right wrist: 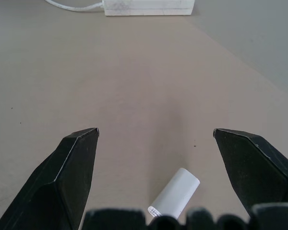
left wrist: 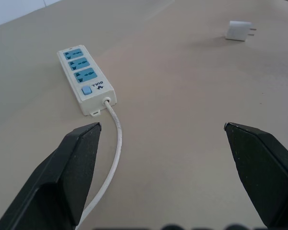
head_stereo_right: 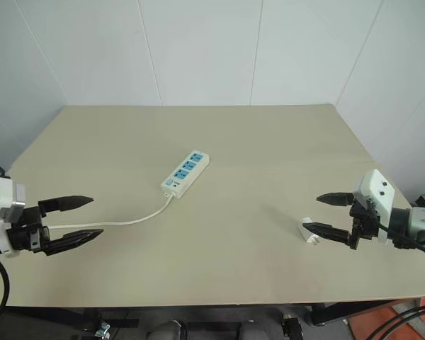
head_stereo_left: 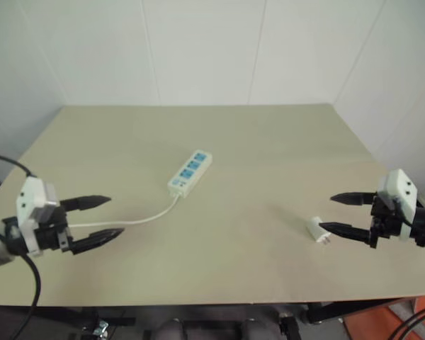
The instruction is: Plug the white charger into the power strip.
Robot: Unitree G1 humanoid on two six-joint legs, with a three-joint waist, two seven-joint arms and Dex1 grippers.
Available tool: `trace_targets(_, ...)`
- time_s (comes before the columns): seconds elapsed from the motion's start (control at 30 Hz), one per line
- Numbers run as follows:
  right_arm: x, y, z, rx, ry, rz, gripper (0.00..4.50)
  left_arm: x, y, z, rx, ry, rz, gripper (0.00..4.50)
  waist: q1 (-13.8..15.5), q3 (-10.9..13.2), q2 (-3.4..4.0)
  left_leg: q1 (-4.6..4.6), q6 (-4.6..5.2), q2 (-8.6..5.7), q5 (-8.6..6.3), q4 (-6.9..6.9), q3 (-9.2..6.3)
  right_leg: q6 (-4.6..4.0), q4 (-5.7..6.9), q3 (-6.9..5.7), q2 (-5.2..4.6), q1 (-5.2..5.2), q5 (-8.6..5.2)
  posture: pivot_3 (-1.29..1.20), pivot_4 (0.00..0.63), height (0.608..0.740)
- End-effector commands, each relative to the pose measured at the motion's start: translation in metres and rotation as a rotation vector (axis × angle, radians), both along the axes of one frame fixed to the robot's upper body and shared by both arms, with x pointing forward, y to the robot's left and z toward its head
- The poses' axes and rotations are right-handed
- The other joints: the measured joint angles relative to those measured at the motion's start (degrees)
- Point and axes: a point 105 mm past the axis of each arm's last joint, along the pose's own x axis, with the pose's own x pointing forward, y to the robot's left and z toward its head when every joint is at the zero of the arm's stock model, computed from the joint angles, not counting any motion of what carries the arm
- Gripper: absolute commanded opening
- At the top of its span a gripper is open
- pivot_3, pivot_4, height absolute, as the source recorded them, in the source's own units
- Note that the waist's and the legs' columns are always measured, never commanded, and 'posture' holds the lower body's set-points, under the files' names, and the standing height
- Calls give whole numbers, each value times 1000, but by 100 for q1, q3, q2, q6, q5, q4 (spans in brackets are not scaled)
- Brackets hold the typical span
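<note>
1. Spreading across both head views, a beige tabletop (head_stereo_left: 269, 142) meets white wall panels at its far edge and carries everything else.
2. Lying near the table's middle, the power strip (head_stereo_left: 190, 173) is a long white bar set on a diagonal, with three blue-faced sockets in a row and a blue switch at its near end, where "BULL" is printed.
3. Running from that near end, the thin white cord (head_stereo_left: 152, 217) curves across the table toward the robot's left side and passes between the fingers of the left gripper (head_stereo_left: 106, 217).
4. Hovering at the left edge of the table, the left gripper has its two black fingers spread wide with nothing between them but the cord on the table; the strip lies ahead of it, well apart.
5. Hovering near the right edge, the right gripper (head_stereo_left: 329, 212) also stands wide open and empty, pointing toward the table's middle.
6. Resting on the table just beside the right gripper's nearer fingertip, the white charger (head_stereo_left: 316, 230) lies on its side; in the right wrist view it lies low between the two spread fingers, untouched by either, and well apart from the strip.
</note>
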Motion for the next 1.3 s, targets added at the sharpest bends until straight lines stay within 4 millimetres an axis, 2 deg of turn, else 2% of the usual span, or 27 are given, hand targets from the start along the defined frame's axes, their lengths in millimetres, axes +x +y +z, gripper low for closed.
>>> trace_targets(0.03, 0, 2, 14, -7, -64, 15, 4500, 1, -3, 7, -10, -42, -18, 4469, 0, 0, 0, 0, 0, 0, 0, 0, 0, 0, 0, 0, 0, 0, 0, 0, 150, 740)
trace_targets(0.37, 2, 3, 15, -4, -74, 10, 4500, 4, -5, 7, -18, -47, -22, 4469, -1, 0, 0, 2, 0, 0, 0, 0, 0, 5, 1, 0, 0, 1, 2, 0, 150, 740)
trace_targets(0.53, 4, 6, 17, 13, -87, 14, 4500, 14, -7, 8, -26, -86, 7, 4469, 4, 0, 0, 4, 0, 0, 0, 0, 0, 32, 0, 0, 0, 4, 18, 0, 150, 740)
trace_targets(0.7, 13, 21, 34, 72, -146, 39, 4500, 50, -13, 15, -53, -209, 140, 4469, 16, 1, -1, 26, 0, -1, 0, 2, 0, 36, 0, -1, 1, 33, 20, 0, 150, 740)
trace_targets(0.9, 24, 40, 49, 121, -202, 83, 4500, 87, -38, 14, -86, -268, 179, 4469, 12, 3, -6, 29, 0, -3, 0, 3, -2, 24, -7, -1, 2, 45, 33, 0, 150, 740)
trace_targets(1.13, 44, 68, 58, 163, -264, 100, 4500, 137, -72, -3, -175, -272, 292, 4469, 13, 5, -9, 20, 0, -8, 0, 13, -7, 19, -5, -2, 2, 45, 45, 0, 150, 740)
trace_targets(1.3, 46, 78, 60, 182, -273, 128, 4500, 164, -83, -19, -227, -246, 373, 4469, 13, 6, -11, -1, 1, -10, 0, 40, -18, 26, -5, -8, 2, 44, 50, 0, 150, 740)
